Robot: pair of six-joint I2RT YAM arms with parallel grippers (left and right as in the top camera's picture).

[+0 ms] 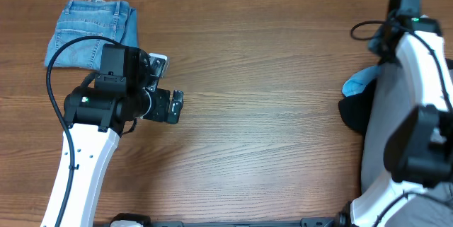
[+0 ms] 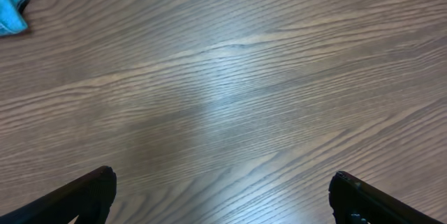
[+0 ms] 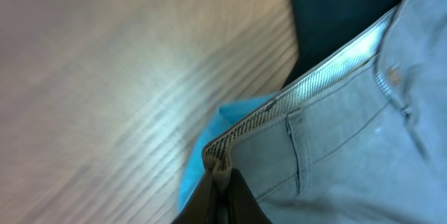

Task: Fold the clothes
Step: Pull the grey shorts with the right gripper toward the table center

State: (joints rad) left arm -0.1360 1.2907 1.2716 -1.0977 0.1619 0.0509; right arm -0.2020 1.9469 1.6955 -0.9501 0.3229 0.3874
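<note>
The grey-green shorts (image 1: 382, 131) lie bunched at the table's right edge, partly under my right arm. A light blue garment (image 1: 357, 82) and a black one (image 1: 348, 114) poke out beside them. In the right wrist view my right gripper (image 3: 220, 182) is shut on the shorts' waistband edge (image 3: 307, 88), with the light blue cloth (image 3: 199, 165) below and the black cloth (image 3: 335, 21) beyond. In the overhead view the arm hides its fingers. My left gripper (image 1: 174, 107) is open and empty over bare wood left of centre; its fingers (image 2: 220, 196) are wide apart.
A small folded blue denim pair (image 1: 92, 32) lies at the back left, behind my left arm. The wooden table (image 1: 269, 114) stretches between the two arms. A scrap of light blue cloth (image 2: 10, 8) shows at the left wrist view's top left corner.
</note>
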